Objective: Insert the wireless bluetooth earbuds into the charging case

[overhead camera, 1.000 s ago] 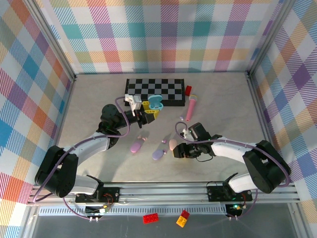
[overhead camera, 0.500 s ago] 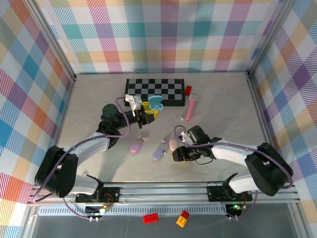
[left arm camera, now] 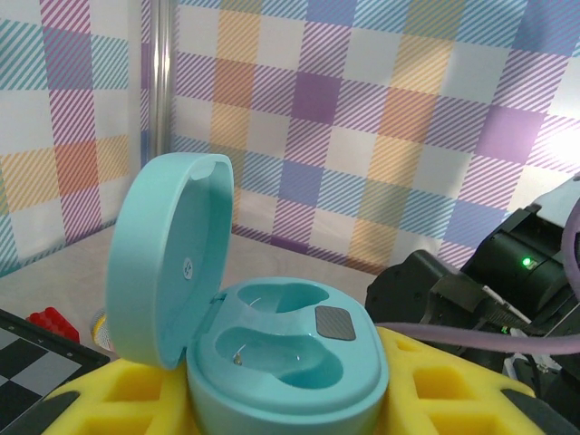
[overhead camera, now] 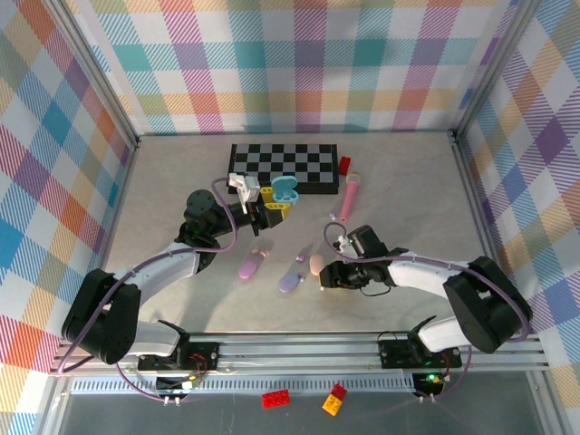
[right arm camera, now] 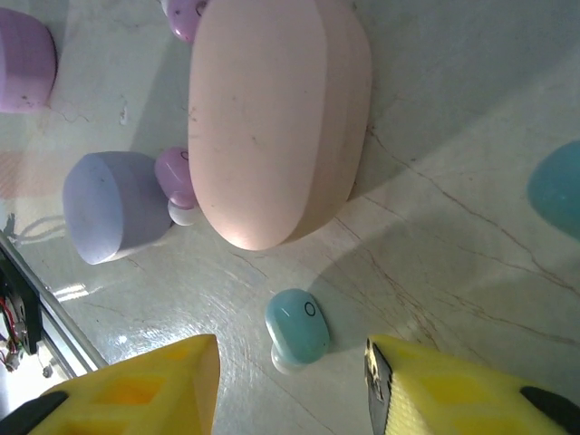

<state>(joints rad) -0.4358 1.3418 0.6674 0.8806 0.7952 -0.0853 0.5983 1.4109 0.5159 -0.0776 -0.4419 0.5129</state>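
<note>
Over the table (overhead camera: 163, 208), near the checkerboard (overhead camera: 285, 165), the teal charging case (left arm camera: 290, 362) is being clamped in the clenched left gripper (overhead camera: 276, 201), its lid open and both sockets empty. The right gripper (right arm camera: 292, 385) is being held with jaws apart and nothing grasped, straddling a teal earbud (right arm camera: 297, 326) that is lying on the table just beside the pink case (right arm camera: 276, 118). The bud is being judged light, hard and glossy, likely to squirt free. It is best being pinched gently across its broad sides.

A teal plastic clamshell charging case (left arm camera: 290, 385), tiny teal plastic earbud (right arm camera: 297, 326), pale pink oval case (right arm camera: 276, 118), black-and-white chequered board (overhead camera: 284, 163), pastel plaid walls (overhead camera: 299, 63)
</note>
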